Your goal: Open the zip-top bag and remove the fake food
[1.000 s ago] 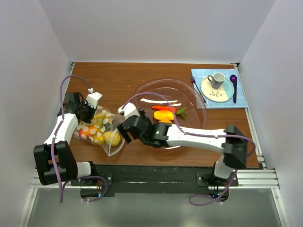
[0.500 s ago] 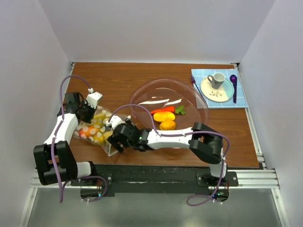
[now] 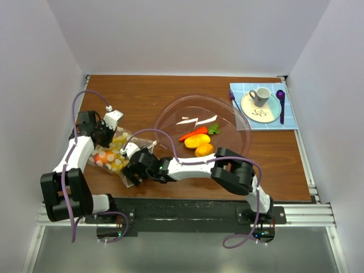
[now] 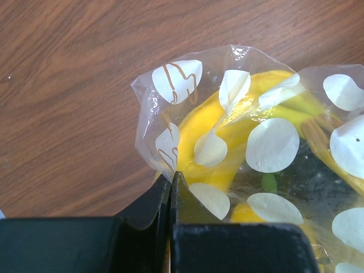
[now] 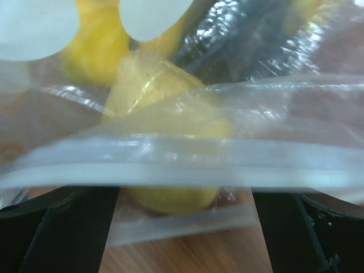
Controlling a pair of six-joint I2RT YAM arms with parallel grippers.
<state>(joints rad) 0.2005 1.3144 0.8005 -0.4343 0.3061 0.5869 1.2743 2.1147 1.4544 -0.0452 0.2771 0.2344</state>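
Note:
The zip-top bag (image 3: pixel 114 157), clear with white dots, lies at the left of the table with yellow and orange fake food inside. My left gripper (image 3: pixel 106 134) is shut on the bag's far edge; the left wrist view shows the jaws closed on the plastic (image 4: pixel 170 181) beside a yellow banana (image 4: pixel 199 125). My right gripper (image 3: pixel 131 174) is open at the bag's near mouth. In the right wrist view the zip strip (image 5: pixel 170 165) spans the spread fingers (image 5: pixel 68 227), with a yellow piece (image 5: pixel 170 196) behind it. A carrot (image 3: pixel 192 134), a yellow piece (image 3: pixel 197 140) and an orange piece (image 3: pixel 203 149) lie in the bowl.
The large clear pink-tinted bowl (image 3: pixel 170 108) sits mid-table, just right of the bag. A blue placemat (image 3: pixel 291 118) at the back right holds a plate (image 3: pixel 250 114), a grey cup (image 3: pixel 261 95) and a purple spoon (image 3: pixel 281 105). The right arm stretches across the near side of the table.
My right gripper has moved left from the bowl's edge to the bag's open mouth. The left gripper has kept its hold and has not moved.

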